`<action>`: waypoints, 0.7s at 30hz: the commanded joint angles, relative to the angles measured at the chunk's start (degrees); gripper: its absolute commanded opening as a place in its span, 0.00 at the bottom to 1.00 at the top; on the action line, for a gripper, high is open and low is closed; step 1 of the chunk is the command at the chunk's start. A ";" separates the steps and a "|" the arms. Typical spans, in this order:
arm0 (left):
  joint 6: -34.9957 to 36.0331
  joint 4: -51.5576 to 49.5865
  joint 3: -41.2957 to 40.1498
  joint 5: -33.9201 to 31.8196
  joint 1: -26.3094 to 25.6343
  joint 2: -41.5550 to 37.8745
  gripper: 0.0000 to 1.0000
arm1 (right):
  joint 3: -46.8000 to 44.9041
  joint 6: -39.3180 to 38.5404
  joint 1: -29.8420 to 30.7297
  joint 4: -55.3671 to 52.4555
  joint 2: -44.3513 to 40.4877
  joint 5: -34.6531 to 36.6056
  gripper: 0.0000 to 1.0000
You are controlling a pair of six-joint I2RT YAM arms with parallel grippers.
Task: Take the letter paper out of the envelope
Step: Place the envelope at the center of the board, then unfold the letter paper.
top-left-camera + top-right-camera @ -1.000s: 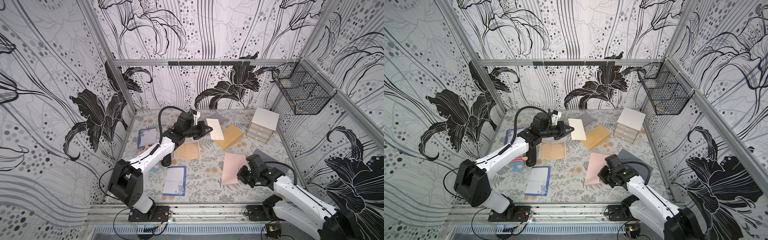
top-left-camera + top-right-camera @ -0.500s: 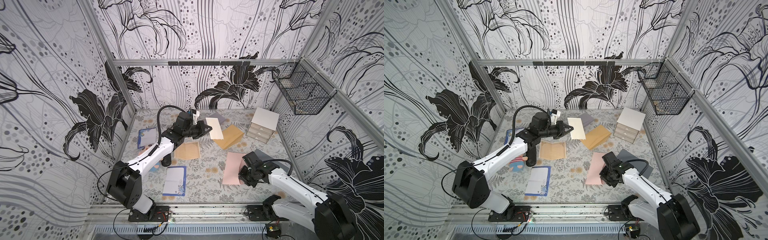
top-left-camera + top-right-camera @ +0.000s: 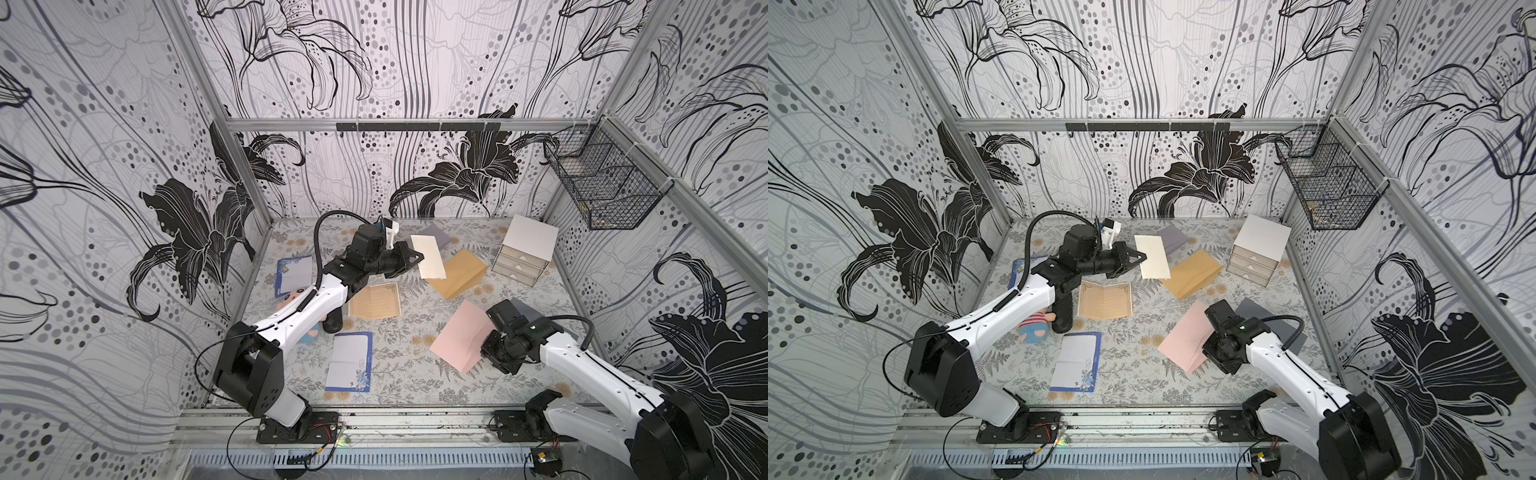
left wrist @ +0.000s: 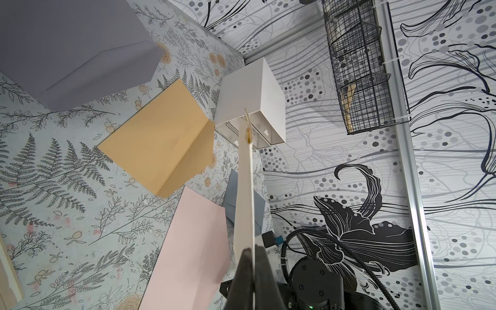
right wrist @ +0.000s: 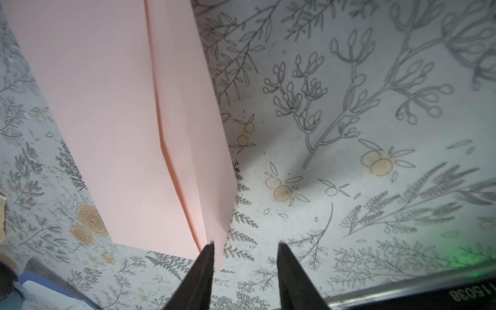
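Aluminium rail (image 3: pixel 415 419) runs along the near edge and carries both arm bases. Behind it lies a pale floral mat (image 3: pixel 399 374), shut in on three sides by black-and-white lily wallpaper. All places below are given from the white drawer unit (image 3: pixel 525 249), which stands at the far corner on the right arm's side. Well in front of it and toward the left arm is a blue-bordered note sheet (image 3: pixel 349 361), with a bare strip of mat between it and the rail. In front of it and a little toward the left arm is the pink envelope (image 3: pixel 461 334), flat and seam side up; whether it has contents cannot be told. The right gripper (image 5: pixel 245 245) is at the pink envelope's near corner with its jaws apart and clamping nothing, and that corner lies just beside one finger (image 5: pixel 204 268). A grey envelope (image 3: pixel 523 305) sits just in front of the unit, partly under the right arm. A tan letter sheet (image 3: pixel 374 300) lies open further toward the left arm, with a plush toy (image 3: pixel 1034 326) beyond it. A kraft envelope (image 3: pixel 455 274) lies next to the unit on the left arm's side. Over the kraft envelope's edge, the left gripper (image 3: pixel 417 261) is pinched on a cream sheet (image 3: pixel 430 257) held off the mat; whether it is a letter or an envelope cannot be told. A lilac envelope (image 3: pixel 436 236) lies level with the unit, near the back wall. A black wire basket (image 3: pixel 602 195) hangs on the side wall above the unit. Bare mat shows between the pink envelope and the note sheet.
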 commanded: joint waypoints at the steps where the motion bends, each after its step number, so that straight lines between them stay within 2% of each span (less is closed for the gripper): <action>1: 0.89 2.05 -0.42 0.08 -0.10 0.90 0.00 | 3.10 0.28 0.16 -4.22 -1.70 1.81 0.42; 6: -0.18 1.85 1.00 1.50 0.82 1.63 0.00 | 12.88 -7.04 0.07 -4.05 -1.50 5.33 0.44; 11: -2.59 2.65 6.37 6.64 3.39 4.71 0.00 | 30.48 -18.79 -1.00 0.70 3.94 5.01 0.57; 13: -3.92 2.44 9.80 9.14 4.20 6.80 0.00 | 36.96 -22.35 -2.91 3.66 7.08 1.13 0.63; 16: -6.29 2.08 14.10 11.43 4.93 9.57 0.00 | 45.00 -22.80 -8.73 5.93 13.21 -9.84 0.65; 21: -9.56 2.34 19.14 12.96 5.15 12.52 0.00 | 48.04 -17.81 -15.67 13.80 19.68 -23.71 0.66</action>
